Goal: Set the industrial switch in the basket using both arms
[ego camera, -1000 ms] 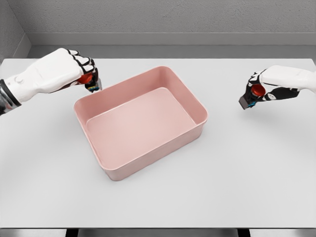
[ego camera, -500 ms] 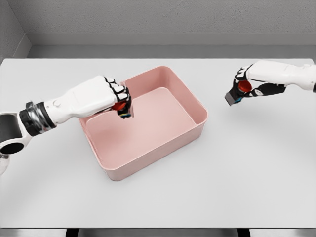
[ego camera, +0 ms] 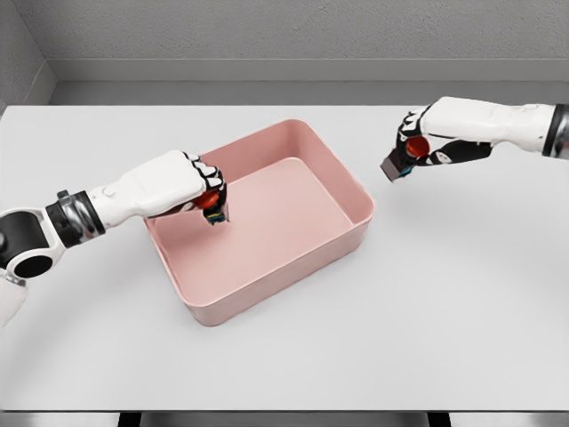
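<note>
Two industrial switches, one pink basket, one white table.

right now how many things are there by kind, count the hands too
Industrial switches: 2, one in the left hand at, over the basket's inside, one in the right hand at, outside the basket
Pink basket: 1
White table: 1
Hands: 2
Total: 6
</note>
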